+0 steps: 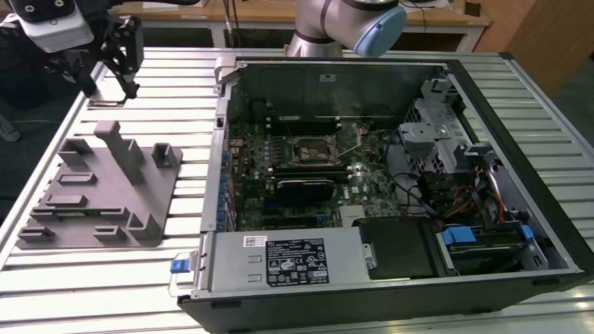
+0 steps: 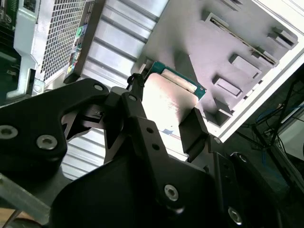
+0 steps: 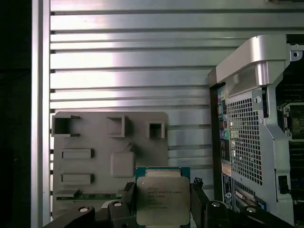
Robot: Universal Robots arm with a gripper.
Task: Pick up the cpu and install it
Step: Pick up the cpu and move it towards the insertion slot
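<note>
The cpu [image 3: 163, 199], a flat square chip with a silver top and green rim, sits between my two black fingers [image 3: 197, 202] in the first wrist view. My gripper [image 3: 163, 205] is shut on the cpu. From underneath in the second wrist view, the cpu [image 2: 166, 102] is clamped by my gripper [image 2: 164, 118]. In the exterior view my gripper [image 1: 110, 94] hangs at the far left corner of the table, with the cpu [image 1: 107, 102] at its tips, well clear of the open socket [image 1: 316, 147] on the motherboard.
An open computer case [image 1: 519, 139] takes up the exterior view's right, with a lever raised beside the socket. A grey parts fixture [image 1: 97, 188] with posts and slots lies on the slatted metal table [image 1: 177, 76], below my gripper. The arm's base [image 1: 320, 28] stands behind the case.
</note>
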